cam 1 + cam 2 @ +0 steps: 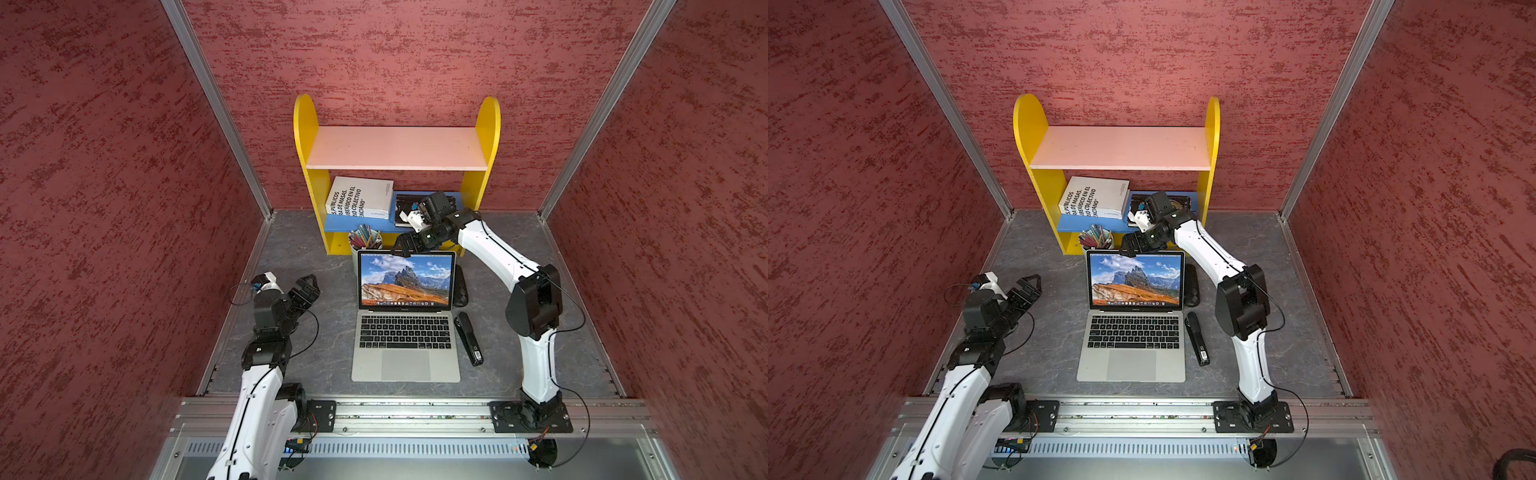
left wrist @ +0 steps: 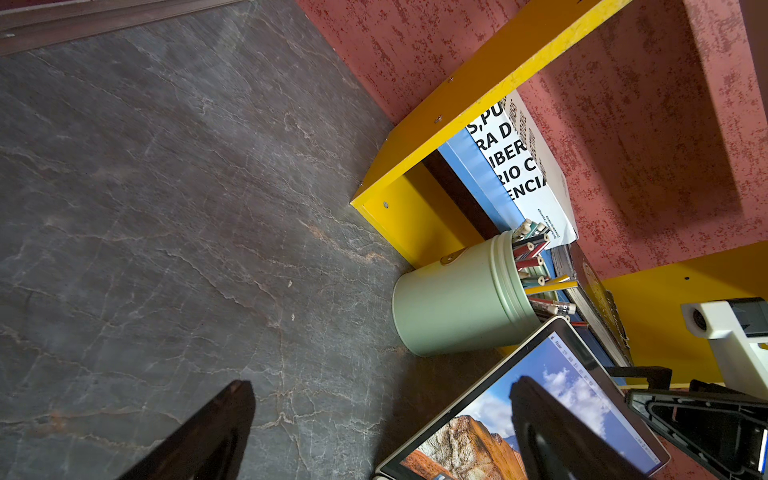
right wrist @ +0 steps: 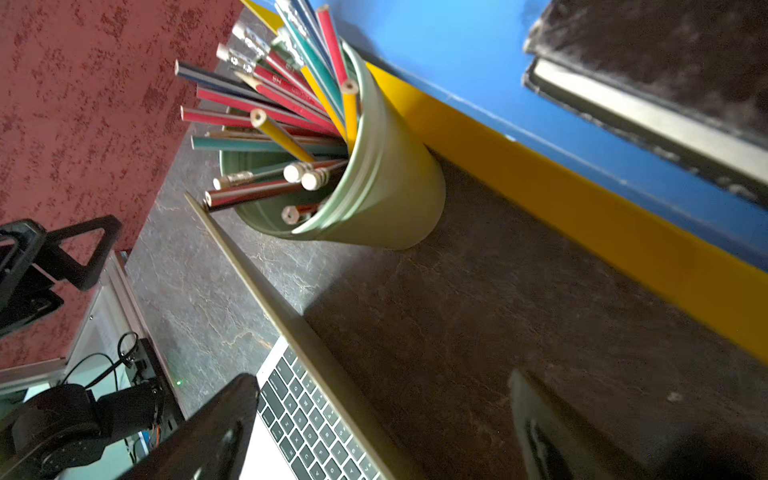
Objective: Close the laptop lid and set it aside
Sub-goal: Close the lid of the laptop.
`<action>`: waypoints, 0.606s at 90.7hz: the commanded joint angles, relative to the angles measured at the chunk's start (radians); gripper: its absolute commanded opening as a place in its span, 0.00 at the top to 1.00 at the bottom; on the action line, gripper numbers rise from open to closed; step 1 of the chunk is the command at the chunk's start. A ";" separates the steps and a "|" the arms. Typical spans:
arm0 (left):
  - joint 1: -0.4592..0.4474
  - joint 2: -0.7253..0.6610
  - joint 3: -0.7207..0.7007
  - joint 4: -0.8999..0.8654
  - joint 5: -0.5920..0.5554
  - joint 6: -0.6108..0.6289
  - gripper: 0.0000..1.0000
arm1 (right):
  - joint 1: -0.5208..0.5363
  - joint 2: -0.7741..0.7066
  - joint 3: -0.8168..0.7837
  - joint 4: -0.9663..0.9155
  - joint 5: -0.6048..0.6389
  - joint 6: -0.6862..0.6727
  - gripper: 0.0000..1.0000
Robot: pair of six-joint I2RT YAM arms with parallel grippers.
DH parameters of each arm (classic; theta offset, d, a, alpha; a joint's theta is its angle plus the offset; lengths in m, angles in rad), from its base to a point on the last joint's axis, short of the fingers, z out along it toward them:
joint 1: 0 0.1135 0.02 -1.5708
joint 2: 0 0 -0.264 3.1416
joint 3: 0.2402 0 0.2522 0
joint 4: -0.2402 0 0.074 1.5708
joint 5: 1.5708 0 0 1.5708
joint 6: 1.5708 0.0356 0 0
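Silver laptop [image 1: 405,351], lid [image 1: 405,280] upright

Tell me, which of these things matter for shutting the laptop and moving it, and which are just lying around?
Part of the job: laptop; its lid; right gripper, open at the lid's top edge; left gripper, open, off to the laptop's side.

Just lying about: shelf; white book; black book; pencil cup; stapler; glasses case.

white arms [image 1: 494,245], black joints [image 1: 534,301] and jaws
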 commanded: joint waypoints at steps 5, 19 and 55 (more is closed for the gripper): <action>0.005 -0.011 -0.011 0.001 0.013 0.009 0.00 | 0.004 0.030 0.039 -0.090 -0.021 -0.104 0.02; 0.005 -0.010 -0.013 0.001 0.014 0.011 0.00 | 0.004 0.034 0.046 -0.104 -0.053 -0.137 0.02; 0.005 -0.009 -0.013 0.002 0.013 0.010 0.00 | 0.025 0.008 0.039 -0.112 -0.082 -0.156 0.02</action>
